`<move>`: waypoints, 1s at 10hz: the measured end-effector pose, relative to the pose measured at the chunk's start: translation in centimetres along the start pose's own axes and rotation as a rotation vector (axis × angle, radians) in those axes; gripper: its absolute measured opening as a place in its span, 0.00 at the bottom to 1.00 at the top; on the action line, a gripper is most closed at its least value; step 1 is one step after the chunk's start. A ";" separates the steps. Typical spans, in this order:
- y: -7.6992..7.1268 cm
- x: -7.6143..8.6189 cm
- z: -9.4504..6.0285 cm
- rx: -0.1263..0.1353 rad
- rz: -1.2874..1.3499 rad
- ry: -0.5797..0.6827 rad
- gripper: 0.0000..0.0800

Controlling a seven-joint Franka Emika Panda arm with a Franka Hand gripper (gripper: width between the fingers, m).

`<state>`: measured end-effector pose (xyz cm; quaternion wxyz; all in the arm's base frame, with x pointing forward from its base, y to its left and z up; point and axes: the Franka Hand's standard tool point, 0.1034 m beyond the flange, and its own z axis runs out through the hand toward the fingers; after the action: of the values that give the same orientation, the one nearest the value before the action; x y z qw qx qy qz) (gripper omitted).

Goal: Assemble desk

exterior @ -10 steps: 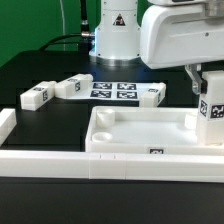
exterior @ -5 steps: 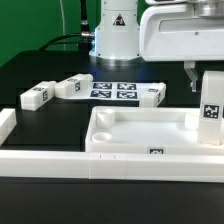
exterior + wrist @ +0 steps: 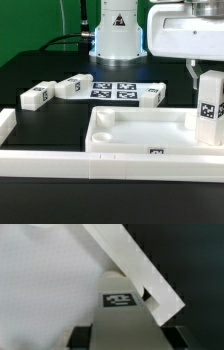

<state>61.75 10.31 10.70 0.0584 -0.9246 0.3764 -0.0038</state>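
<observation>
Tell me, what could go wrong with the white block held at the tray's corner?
The leg block stands at the tabletop's corner on the exterior view's right; off its recess, it might catch the rim or shove the tabletop. The jaws grip only its upper end, so pressing down could tilt it or let it slip.

The tabletop [image 3: 50, 125] is black. The tray [image 3: 140, 135] is plain white, with one small black-and-white square tag [image 3: 156, 152] on its front rim. The upright leg [image 3: 210, 108] is white and bears a similar tag (in the wrist view, a black square with a pale figure inside). The three lying legs [image 3: 72, 87] are white with tags. The marker board [image 3: 113, 89] is white with black tags, the wall [image 3: 60, 160] is white, and the backdrop [image 3: 30, 30] is green.
</observation>
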 end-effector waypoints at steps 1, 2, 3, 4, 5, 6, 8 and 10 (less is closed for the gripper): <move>0.0 0.0 0.0 0.001 0.060 -0.002 0.36; 0.0 0.0 0.0 0.001 0.030 -0.002 0.36; 0.0 -0.1 0.0 -0.001 0.000 -0.003 0.53; -0.1 -0.3 0.0 -0.006 -0.012 -0.008 0.70; -0.2 -0.3 0.0 -0.007 -0.074 -0.009 0.70; -0.1 -0.3 0.1 -0.007 -0.182 -0.010 0.79; -0.1 -0.3 0.1 -0.008 -0.324 -0.010 0.81; -0.1 -0.3 0.1 -0.008 -0.474 -0.011 0.81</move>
<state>61.56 10.60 10.59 0.0544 -0.9874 0.1483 -0.0110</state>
